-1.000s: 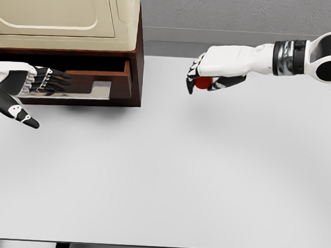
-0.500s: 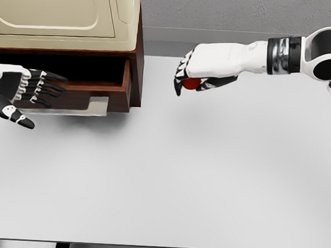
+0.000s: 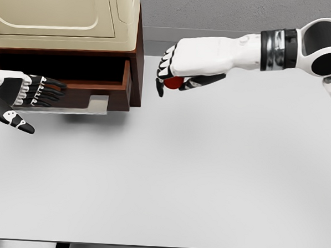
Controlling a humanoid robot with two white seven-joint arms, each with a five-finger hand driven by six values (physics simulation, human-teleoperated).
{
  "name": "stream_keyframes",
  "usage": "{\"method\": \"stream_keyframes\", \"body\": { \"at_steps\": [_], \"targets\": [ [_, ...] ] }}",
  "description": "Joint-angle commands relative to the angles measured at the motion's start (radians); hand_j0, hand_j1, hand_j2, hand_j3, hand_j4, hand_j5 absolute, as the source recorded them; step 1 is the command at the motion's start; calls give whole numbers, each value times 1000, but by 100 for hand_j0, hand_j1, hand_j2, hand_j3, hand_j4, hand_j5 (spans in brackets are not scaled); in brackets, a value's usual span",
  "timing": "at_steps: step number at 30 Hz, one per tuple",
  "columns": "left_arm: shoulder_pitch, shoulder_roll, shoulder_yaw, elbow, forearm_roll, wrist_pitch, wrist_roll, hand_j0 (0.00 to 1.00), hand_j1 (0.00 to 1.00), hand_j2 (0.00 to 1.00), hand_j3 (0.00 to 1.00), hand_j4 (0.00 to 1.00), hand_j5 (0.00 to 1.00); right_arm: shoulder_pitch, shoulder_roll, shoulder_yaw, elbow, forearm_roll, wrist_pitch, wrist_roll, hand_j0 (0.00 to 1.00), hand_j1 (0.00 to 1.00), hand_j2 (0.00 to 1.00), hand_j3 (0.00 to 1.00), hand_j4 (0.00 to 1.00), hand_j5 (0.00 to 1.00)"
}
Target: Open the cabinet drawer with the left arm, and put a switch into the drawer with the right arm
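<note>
A dark wooden cabinet (image 3: 136, 72) with a cream top stands at the back left of the table. Its drawer (image 3: 109, 92) is pulled out toward me. My left hand (image 3: 31, 95) hovers in front of the drawer's left part, fingers spread, holding nothing. My right hand (image 3: 171, 74) hangs above the table just right of the cabinet, curled around a red switch (image 3: 174, 82) that shows only partly under the palm.
The white table (image 3: 179, 175) stretches across the view. A grey wall runs along the back. The cabinet's cream top (image 3: 60, 13) overhangs the drawer opening.
My right hand has carried the red switch leftward, toward the cabinet. The drawer has slid further out, and my left hand has drawn back to the left.
</note>
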Motion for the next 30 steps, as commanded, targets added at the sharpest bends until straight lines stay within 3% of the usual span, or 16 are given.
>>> {"method": "stream_keyframes", "body": {
  "at_steps": [1,22,30],
  "targets": [
    [0,0,-36,3,-79,4,1,100,100,100,100,100,100,-2,5,-1,-3,-18,3,0,51,51,51,51,51,51],
    [-3,-6,-25,3,-42,4,1,100,100,100,100,100,100,-51,122,1,3,-61,3,0,51,51,51,51,51,51],
    [-3,-8,-25,3,-42,4,1,99,99,99,99,99,99,-72,162,1,12,-63,40,0,51,51,51,51,51,51]
  ]
}}
